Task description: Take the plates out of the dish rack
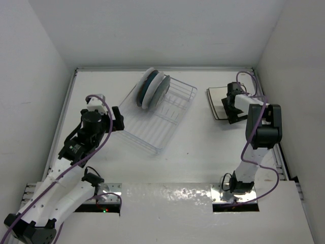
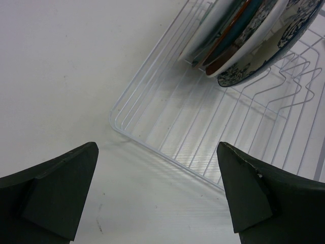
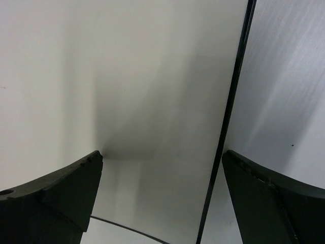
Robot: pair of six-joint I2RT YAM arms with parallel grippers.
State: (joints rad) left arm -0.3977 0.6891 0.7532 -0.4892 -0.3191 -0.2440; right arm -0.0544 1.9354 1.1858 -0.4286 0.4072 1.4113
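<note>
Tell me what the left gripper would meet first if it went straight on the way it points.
Most likely the near wire edge of the dish rack, with the plates standing farther back in it. The left gripper is open and only bare table lies before that, though depth is uncertain.

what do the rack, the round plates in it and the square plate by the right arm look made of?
Rack: thin white-coated wire, probably metal; its ribbed clear base looks plastic. Round plates: glossy with printed floral patterns, likely glazed ceramic, could be melamine. Square plate: smooth cream with a thin dark rim and soft sheen; ceramic or melamine, can't tell.
</note>
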